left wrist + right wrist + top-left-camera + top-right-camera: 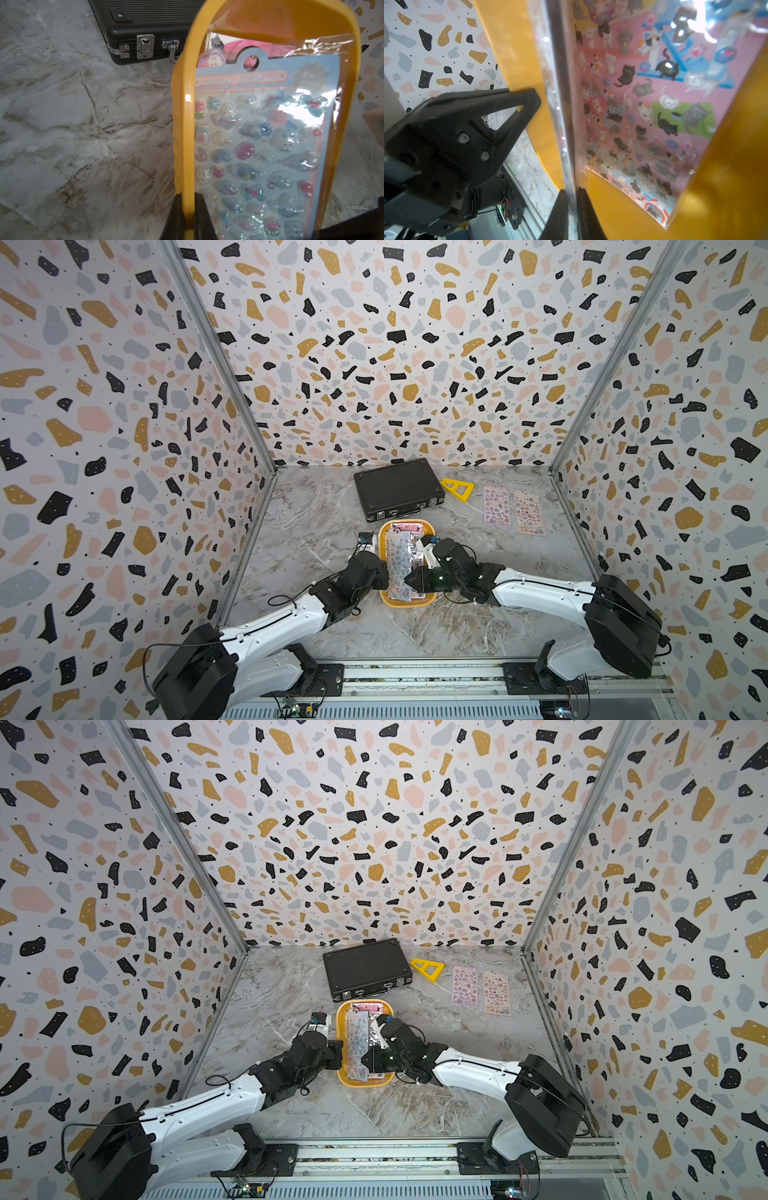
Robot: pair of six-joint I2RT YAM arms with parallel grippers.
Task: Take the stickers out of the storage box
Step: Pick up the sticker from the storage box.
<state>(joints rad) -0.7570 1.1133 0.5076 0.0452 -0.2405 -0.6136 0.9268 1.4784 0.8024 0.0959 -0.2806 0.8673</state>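
The yellow-orange storage box (407,602) (365,1082) lies mid-table with stickers stacked in it. A blue sticker sheet (398,564) (259,145) in a clear sleeve is on top, and a pink cat sheet (643,93) lies beneath. My left gripper (382,577) (188,199) is shut on the box's left rim (185,124). My right gripper (410,578) (572,193) is shut on the right edge of the blue sheet, which the right wrist view shows edge-on (562,104). Two more sticker sheets (496,504) (528,513) lie flat on the table at the back right.
A shut black briefcase (397,488) (133,31) with metal latches lies just behind the box. A yellow triangle ruler (457,489) sits to its right. Patterned walls close in three sides of the marble table (316,514).
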